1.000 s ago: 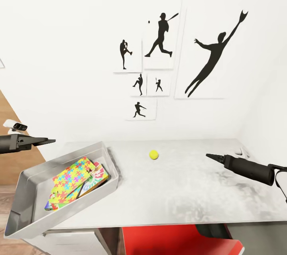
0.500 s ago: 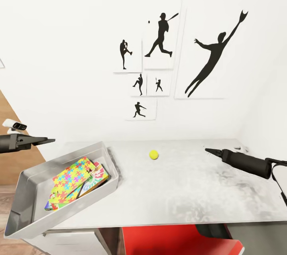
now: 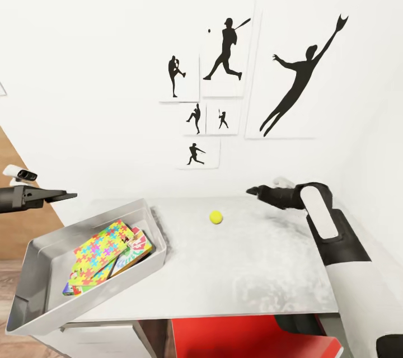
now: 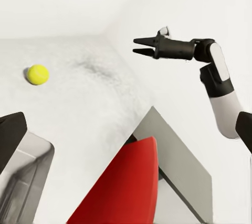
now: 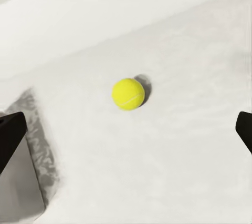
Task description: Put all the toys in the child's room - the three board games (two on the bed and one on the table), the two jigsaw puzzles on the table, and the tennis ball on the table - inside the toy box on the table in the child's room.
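- The tennis ball (image 3: 216, 217) sits alone on the light grey table (image 3: 252, 268), toward the back near the wall, well apart from everything else. Also clear in the right wrist view (image 5: 128, 93), with a faint white seam line on it.
- The toy box (image 3: 39, 285) sits at the table's left end, turned at an angle, with one corner hanging past the front edge.
- Inside it: a jigsaw puzzle (image 3: 103, 246) on top, tilted, with a board game (image 3: 136, 250) peeking out from under it. Some print on that cover, but way too small to read.
- Right gripper (image 3: 250, 191) hangs above the table's back right, pointing toward the ball and not touching it. In the left wrist view (image 4: 137, 46) its fingers stand apart with nothing between them.
- Left gripper (image 3: 70, 197) hovers out past the box's far left side. Can't tell if it's parted or closed from this angle.
- 6 black ball-player silhouette pictures (image 3: 226, 50) on the white wall, no lettering on any.
- Something red (image 3: 235, 338) sits under the table's front edge.
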Controlling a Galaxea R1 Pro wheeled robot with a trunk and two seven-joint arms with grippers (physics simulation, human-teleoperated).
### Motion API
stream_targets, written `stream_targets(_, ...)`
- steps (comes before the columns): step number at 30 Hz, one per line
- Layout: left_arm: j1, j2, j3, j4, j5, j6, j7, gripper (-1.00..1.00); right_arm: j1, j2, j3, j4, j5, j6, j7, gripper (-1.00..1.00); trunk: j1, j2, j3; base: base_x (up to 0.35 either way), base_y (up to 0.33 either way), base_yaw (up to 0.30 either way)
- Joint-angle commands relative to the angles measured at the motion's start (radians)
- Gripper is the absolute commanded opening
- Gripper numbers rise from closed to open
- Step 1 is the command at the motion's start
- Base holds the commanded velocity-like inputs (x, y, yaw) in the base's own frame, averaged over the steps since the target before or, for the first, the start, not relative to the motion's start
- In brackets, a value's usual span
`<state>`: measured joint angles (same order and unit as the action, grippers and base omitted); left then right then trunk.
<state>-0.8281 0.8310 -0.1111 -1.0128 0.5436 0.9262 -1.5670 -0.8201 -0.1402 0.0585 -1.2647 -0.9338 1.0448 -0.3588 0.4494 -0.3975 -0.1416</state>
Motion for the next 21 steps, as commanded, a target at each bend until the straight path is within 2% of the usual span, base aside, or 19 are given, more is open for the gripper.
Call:
stream_targets(1, -0.001, 0.001, -0.004, 0.000, 0.003, 0.015, -0.004, 1.00, -0.019, 0.016, 0.006, 0.027, -0.005, 0.002, -0.029, 1.00, 0.001, -0.003, -0.002, 0.000, 0.000, 0.000)
stream_targets(2, -0.002, 0.001, -0.004, 0.000, 0.003, 0.019, -0.004, 1.00, -0.034, 0.031, 0.009, 0.053, -0.004, 0.002, -0.045, 1.00, 0.001, -0.003, -0.002, 0.000, 0.000, 0.000)
stream_targets(3, -0.002, 0.001, -0.004, 0.000, 0.003, 0.023, -0.004, 1.00, -0.063, 0.057, 0.015, 0.104, -0.003, 0.002, -0.072, 1.00, 0.001, -0.003, -0.002, 0.000, 0.000, 0.000)
stream_targets(6, -0.002, 0.000, -0.004, 0.000, 0.003, 0.028, -0.004, 1.00, -0.124, 0.098, 0.020, 0.215, -0.001, -0.004, -0.121, 1.00, 0.001, -0.003, -0.002, 0.000, 0.000, 0.000)
stream_targets(7, -0.002, -0.001, -0.004, 0.000, 0.003, 0.030, -0.004, 1.00, -0.158, 0.114, 0.022, 0.280, 0.000, -0.013, -0.144, 1.00, 0.001, -0.003, -0.002, 0.000, 0.000, 0.000)
stream_targets(9, -0.002, -0.001, -0.003, 0.000, 0.003, 0.031, -0.004, 1.00, -0.193, 0.130, 0.023, 0.354, 0.000, -0.028, -0.165, 1.00, 0.001, -0.003, -0.002, 0.000, 0.000, 0.000)
stream_targets(10, -0.003, -0.001, -0.003, 0.000, 0.002, 0.032, -0.004, 1.00, -0.228, 0.144, 0.025, 0.434, 0.001, -0.051, -0.181, 1.00, 0.001, -0.003, -0.002, 0.000, 0.000, 0.000)
stream_targets(13, -0.004, -0.001, -0.003, 0.001, 0.001, 0.035, -0.004, 1.00, -0.283, 0.165, 0.027, 0.567, 0.001, -0.098, -0.194, 1.00, 0.001, -0.003, -0.002, 0.000, 0.000, 0.000)
stream_targets(15, -0.004, -0.001, -0.002, 0.001, 0.002, 0.039, -0.004, 1.00, -0.299, 0.172, 0.030, 0.603, 0.001, -0.112, -0.197, 1.00, 0.001, -0.003, -0.002, 0.000, 0.000, 0.000)
stream_targets(18, -0.006, 0.000, 0.010, 0.002, 0.002, 0.057, -0.004, 1.00, -0.316, 0.182, 0.061, 0.621, 0.001, -0.127, -0.199, 1.00, 0.001, -0.003, -0.002, 0.000, 0.000, 0.000)
stream_targets(21, -0.019, 0.000, 0.045, 0.002, 0.001, 0.075, -0.004, 1.00, -0.324, 0.186, 0.139, 0.600, 0.001, -0.138, -0.200, 1.00, 0.001, -0.003, -0.003, 0.000, 0.000, 0.000)
